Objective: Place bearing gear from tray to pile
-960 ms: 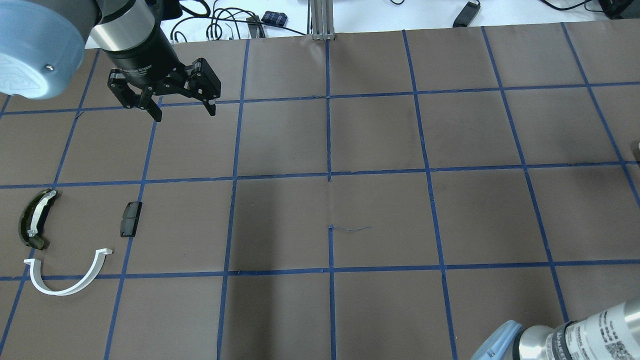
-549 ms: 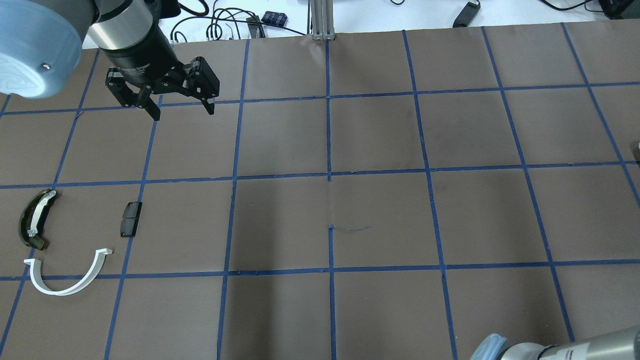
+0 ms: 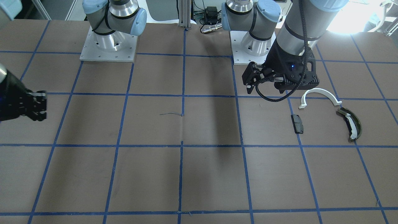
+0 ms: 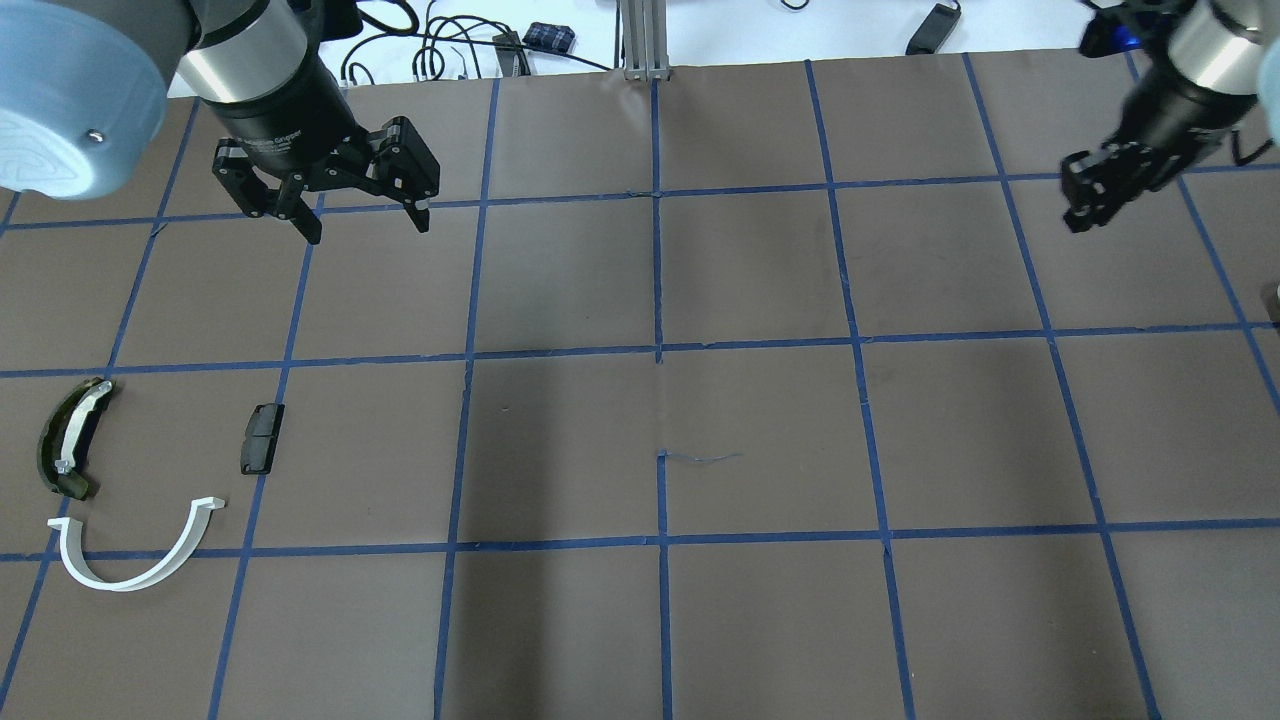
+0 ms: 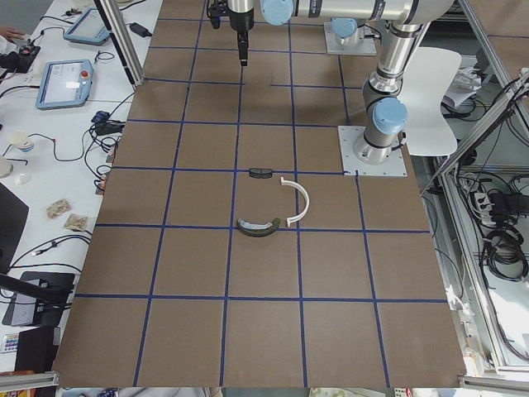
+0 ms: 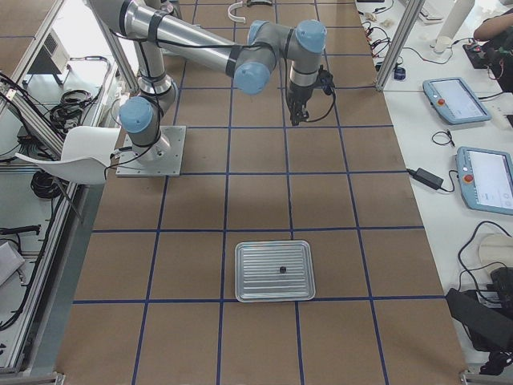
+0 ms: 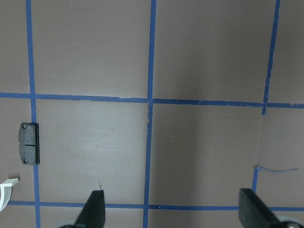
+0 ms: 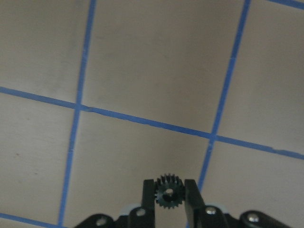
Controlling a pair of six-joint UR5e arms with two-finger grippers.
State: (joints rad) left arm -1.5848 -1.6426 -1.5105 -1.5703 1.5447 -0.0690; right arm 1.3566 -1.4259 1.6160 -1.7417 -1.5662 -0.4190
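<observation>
Your right gripper [image 8: 169, 183] is clamped on the bearing gear [image 8: 169, 193], above the table [image 4: 760, 420] at two o'clock in the overhead view; your left gripper [image 4: 369, 231] hangs spread wide, holding nothing, at eleven; the pile [image 4: 262, 438] lies at eight, well apart from the gear.

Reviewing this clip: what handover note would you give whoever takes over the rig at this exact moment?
Right gripper: shut on the bearing gear, raised over bare table on the robot's right, clear of the tray.
Left gripper: open, empty, hovering above the table, not over the pile.
Pile, on the robot's left: white half-ring, black block, olive curved piece, none touching.
Done: gear is out of the tray and gripped. A small dark part lies in the tray; too small to identify.
Left: carry the gear across to the pile and release it.
</observation>
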